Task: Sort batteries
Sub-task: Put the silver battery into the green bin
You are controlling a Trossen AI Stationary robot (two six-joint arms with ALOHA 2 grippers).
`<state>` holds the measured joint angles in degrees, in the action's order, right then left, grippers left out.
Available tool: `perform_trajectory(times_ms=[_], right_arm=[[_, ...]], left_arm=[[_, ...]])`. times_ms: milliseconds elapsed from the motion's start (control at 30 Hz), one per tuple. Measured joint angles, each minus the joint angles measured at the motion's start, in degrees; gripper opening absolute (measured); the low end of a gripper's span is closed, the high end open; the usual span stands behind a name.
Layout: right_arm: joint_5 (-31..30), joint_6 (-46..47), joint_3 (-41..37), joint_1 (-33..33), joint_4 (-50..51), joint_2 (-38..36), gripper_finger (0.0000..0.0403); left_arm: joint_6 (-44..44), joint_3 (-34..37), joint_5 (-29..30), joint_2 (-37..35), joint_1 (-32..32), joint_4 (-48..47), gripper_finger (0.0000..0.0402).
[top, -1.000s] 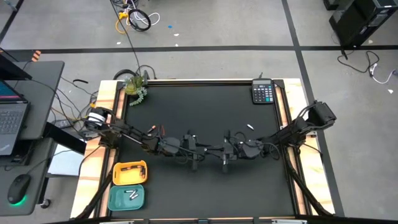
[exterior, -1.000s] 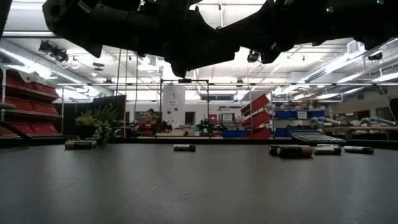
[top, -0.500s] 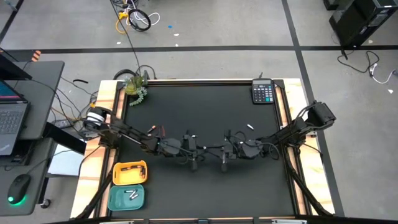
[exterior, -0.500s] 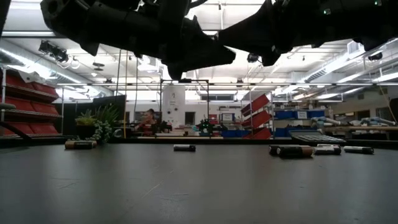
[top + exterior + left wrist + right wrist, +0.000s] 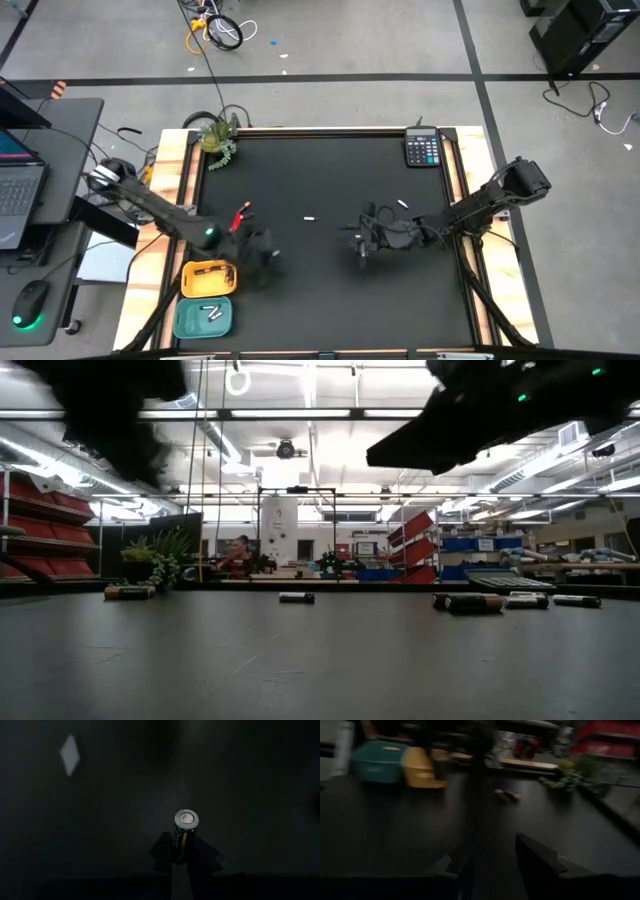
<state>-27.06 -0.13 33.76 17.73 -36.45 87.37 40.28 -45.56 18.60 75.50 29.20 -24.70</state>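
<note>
My left gripper [image 5: 264, 258] is over the near left of the black mat, beside the yellow bin [image 5: 208, 278]. It is shut on a dark battery with a copper band [image 5: 184, 829]. My right gripper [image 5: 362, 247] hovers over the mat's middle right, open and empty [image 5: 500, 862]. Loose batteries lie on their sides on the mat: a white one [image 5: 309, 217], another white one [image 5: 403, 204] and a dark one with a reddish end [image 5: 243, 212]. The low view shows several along the far side [image 5: 468, 602]. The teal bin [image 5: 203, 317] holds two white batteries. My left gripper pinches the dark battery between its two fingers [image 5: 161, 854], which grip its lower part [image 5: 181, 851]. The fingers point down at the mat and the battery stands along them, with its silvery flat end [image 5: 186, 818] toward the wrist camera. The low view shows nothing of it touching the table.
A calculator [image 5: 423, 148] sits at the far right corner and a small plant [image 5: 217, 140] at the far left corner. The two bins stand on the mat's near left corner. A laptop desk stands to the left of the table. A person sits far off in the room [image 5: 240, 552].
My left arm has swung quickly from the mat's middle, where it was beside my right gripper, toward the near left and the yellow bin, still shut on the dark battery. My right gripper has stayed about where it was.
</note>
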Motion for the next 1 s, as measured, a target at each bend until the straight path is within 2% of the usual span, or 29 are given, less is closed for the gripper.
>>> perform_trajectory(times_ms=[67,200,533,700,800,900,1000], right_arm=[[-0.25,-0.88,0.0,-2.25,-0.48,0.02,0.0145],[-0.02,-0.92,-0.02,-7.09,-1.32,0.61,0.0142],[4.49,-0.94,-0.02,-13.52,-4.61,0.61,0.0142],[6.14,-0.95,-0.02,-13.6,-4.65,0.63,0.0141],[6.17,-0.99,-0.01,-12.96,-4.37,0.63,0.0139],[6.24,-1.01,-0.01,-12.15,-3.69,0.63,0.0139],[6.33,-1.03,-0.02,-11.4,-2.63,0.63,0.0139]], left_arm=[[8.41,0.02,-2.54,-0.99,4.87,-4.48,0.0035],[21.69,0.02,-5.8,-1.8,14.48,-4.8,0.0035],[51.71,0.02,-2.65,-1.78,30.26,-3.32,0.0041],[61.52,0.02,-0.77,-1.66,35.79,-3.89,0.0043],[67.54,0.02,-0.73,-1.17,37.94,-7.29,0.0046],[73.95,0.02,-2.71,-0.77,39.14,-9.79,0.006],[76.03,0.02,-3.96,-0.69,39.6,-9.46,0.0078]])
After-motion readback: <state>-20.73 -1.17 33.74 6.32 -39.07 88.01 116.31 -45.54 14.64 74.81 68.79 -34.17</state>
